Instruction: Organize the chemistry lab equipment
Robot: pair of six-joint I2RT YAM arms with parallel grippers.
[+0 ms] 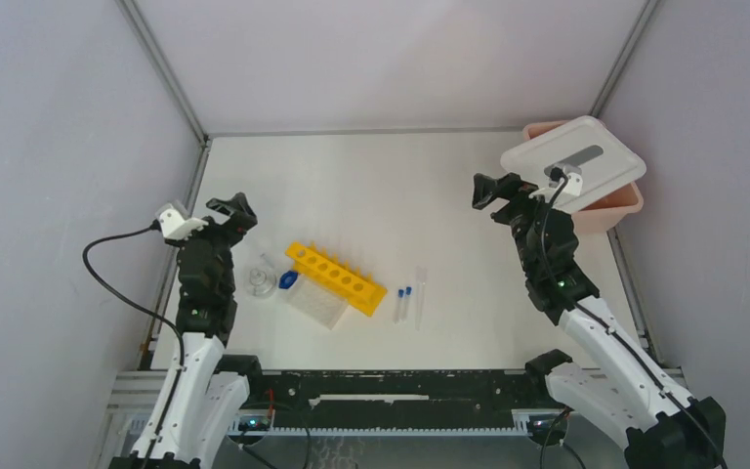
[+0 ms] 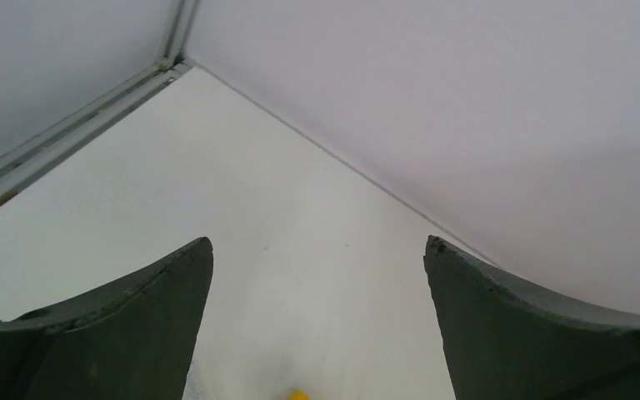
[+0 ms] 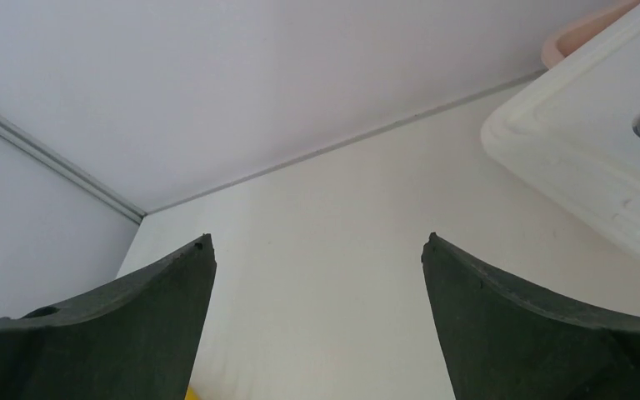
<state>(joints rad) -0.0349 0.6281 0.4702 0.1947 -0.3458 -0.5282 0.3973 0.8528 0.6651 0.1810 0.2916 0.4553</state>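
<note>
Both claws, the left gripper (image 2: 318, 246) and right gripper (image 3: 317, 243), stand apart and empty. Left of centre, we judge the yellow tube rack (image 1: 336, 277) stiff and light: grip across its long sides. The well plate (image 1: 316, 306) beside it likewise; glassware (image 1: 260, 281), vials (image 1: 407, 302), thin tube (image 1: 420, 293) look slippery, fragile.

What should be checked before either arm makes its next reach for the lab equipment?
1. Jaws of left gripper open, empty: ok.
2. Jaws of right gripper open, empty: ok.
3. Both arms clear of yellow tube rack: ok.
4. The blue-capped vials and thin clear tube lie apart from the rack: ok.
5. The well plate separate from the rack: cannot tell, edges meet.
6. The round glassware upright: cannot tell.
</note>
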